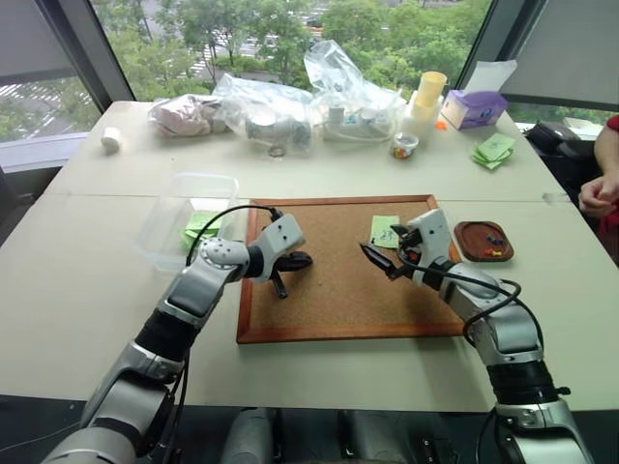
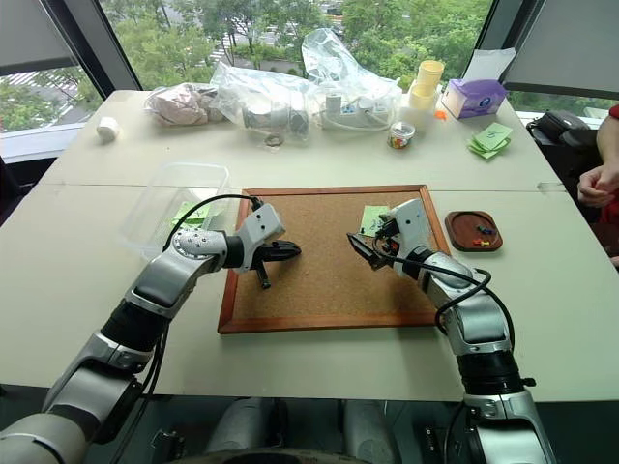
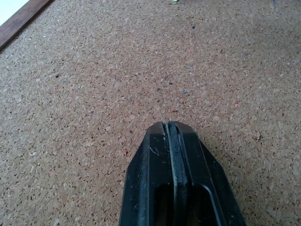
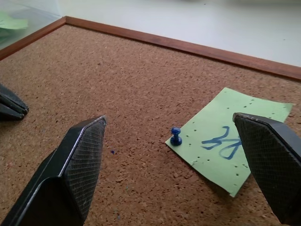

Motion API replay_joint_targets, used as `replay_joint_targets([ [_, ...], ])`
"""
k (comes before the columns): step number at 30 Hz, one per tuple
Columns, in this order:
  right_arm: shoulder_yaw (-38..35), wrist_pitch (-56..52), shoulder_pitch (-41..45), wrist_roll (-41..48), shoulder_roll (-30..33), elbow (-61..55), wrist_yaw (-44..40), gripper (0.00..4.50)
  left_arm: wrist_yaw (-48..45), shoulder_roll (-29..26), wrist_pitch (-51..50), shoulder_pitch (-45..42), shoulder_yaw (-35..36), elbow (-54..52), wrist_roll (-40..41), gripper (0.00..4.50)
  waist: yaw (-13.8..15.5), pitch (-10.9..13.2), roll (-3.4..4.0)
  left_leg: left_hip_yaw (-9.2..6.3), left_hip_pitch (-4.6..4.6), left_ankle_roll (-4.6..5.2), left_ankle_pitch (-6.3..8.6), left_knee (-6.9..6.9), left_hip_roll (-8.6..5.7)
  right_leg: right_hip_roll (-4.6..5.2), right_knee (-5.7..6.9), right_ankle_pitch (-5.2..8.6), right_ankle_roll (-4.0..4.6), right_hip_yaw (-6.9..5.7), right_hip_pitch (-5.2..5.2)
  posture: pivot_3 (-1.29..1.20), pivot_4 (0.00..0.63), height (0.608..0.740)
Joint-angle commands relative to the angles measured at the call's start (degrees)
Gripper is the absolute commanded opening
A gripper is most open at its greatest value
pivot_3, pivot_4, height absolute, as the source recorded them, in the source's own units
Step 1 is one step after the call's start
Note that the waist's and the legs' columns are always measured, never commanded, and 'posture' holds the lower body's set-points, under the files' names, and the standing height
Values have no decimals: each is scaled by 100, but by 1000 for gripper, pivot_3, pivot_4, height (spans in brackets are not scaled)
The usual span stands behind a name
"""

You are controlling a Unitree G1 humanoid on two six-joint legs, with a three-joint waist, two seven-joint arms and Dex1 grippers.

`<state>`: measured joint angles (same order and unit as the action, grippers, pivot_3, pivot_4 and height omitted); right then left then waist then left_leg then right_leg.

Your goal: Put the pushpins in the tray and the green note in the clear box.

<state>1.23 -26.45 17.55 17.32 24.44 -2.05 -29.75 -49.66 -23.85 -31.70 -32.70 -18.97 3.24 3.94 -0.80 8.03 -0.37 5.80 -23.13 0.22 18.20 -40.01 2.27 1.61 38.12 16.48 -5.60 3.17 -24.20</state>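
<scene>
The green note (image 4: 230, 141) lies on the cork board (image 1: 329, 300) near its far right corner, with blue writing on it. One blue pushpin (image 4: 176, 136) stands in the note's corner. My right gripper (image 4: 169, 118) hovers open just in front of pin and note, fingers (image 4: 80, 160) wide apart and holding nothing. My left gripper (image 3: 170, 125) is shut and empty, low over the board's left half. The tray (image 1: 484, 224) sits right of the board with a few pushpins (image 1: 495, 242) in it. The clear box (image 1: 164, 208) stands left of the board with green paper (image 1: 201, 227) inside.
Clear plastic bags (image 1: 271, 106), a stack of cups (image 1: 426, 97), a purple tissue box (image 1: 474, 106) and a stack of green sticky notes (image 1: 495, 148) line the table's far side. A person's hand (image 1: 600, 188) rests at the right edge.
</scene>
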Motion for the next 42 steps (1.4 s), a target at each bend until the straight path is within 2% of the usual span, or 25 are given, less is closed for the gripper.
replay_joint_targets([
  [1, 19, -24, 194, -54, -23, 28, -82, 4431, -56, -28, -154, 210, -227, 121, -94, 0, -1, 0, 0, 1, 0, 0, 0, 0, 0, 0, 0, 0, 0, 0, 0, 0, 150, 738],
  [3, 62, -160, 275, -100, -19, 147, -86, 4431, -46, -21, -157, 214, -224, 122, -95, 0, -1, 0, 0, 0, 0, 0, 0, 0, 0, 0, 0, 0, 0, 0, 0, 0, 150, 738],
  [6, 50, -447, 485, -120, -84, 395, -2, 3587, -37, -14, -153, 233, -224, 124, -96, 0, -3, 0, -1, 1, 0, 0, 0, 0, 0, 0, 0, 0, 0, 0, 0, 0, 150, 738],
  [12, 234, -476, 737, -428, 109, 739, -182, 355, -20, -18, -157, 248, -198, 122, -102, 0, -3, -1, -1, 1, 2, 0, 0, 0, 1, 0, 1, 0, 0, 0, 1, 0, 150, 738],
  [13, 263, -465, 720, -462, 129, 737, -224, 89, -18, -22, -157, 255, -193, 120, -103, 0, -3, -2, -3, 2, 2, 0, 0, 0, 0, 0, 0, 0, 0, 0, 0, 0, 150, 738],
  [22, 282, -318, 545, -579, 129, 531, -344, 89, 4, -37, -155, 273, -174, 121, -105, 0, 3, -5, -8, 0, 2, 0, 0, 1, 1, 1, 0, 0, 0, 0, 2, 0, 150, 738],
  [27, -303, 248, 663, -356, -11, 281, -105, 89, -9, -44, -148, 271, -179, 130, -108, 0, 4, -5, -7, 0, 0, 0, 0, 1, 0, 2, 0, 0, 0, 0, 1, 0, 150, 738],
  [33, -607, 225, 709, -151, 25, -269, -91, 89, -49, -37, -117, 259, -180, 203, -88, 0, -1, -4, -6, 1, -1, -1, 0, 1, 1, 2, 0, 0, 0, 0, -1, 0, 150, 738],
  [38, -563, 115, 628, -147, 119, -549, -220, 89, -68, 346, -472, 130, 277, 117, 497, 0, 17, -5, -7, 0, 1, 4, 2, 0, 1, 1, 0, 0, 0, -1, 1, 0, 150, 738],
  [41, -531, 10, 573, -110, 246, -828, -373, 0, 18, 809, -1373, -214, 1108, -106, 1429, 1021, 31, -1, -8, -4, -10, 5, 3, -2, -4, 6, 0, 0, 0, -2, -4, 0, 150, 738],
  [42, -532, -37, 563, -81, 310, -934, -435, 0, 41, 904, -1672, -379, 1404, -119, 1737, 1485, 26, 2, -12, -10, -23, 5, 2, -6, -7, 6, 0, 0, 0, -3, -14, 0, 150, 738],
])
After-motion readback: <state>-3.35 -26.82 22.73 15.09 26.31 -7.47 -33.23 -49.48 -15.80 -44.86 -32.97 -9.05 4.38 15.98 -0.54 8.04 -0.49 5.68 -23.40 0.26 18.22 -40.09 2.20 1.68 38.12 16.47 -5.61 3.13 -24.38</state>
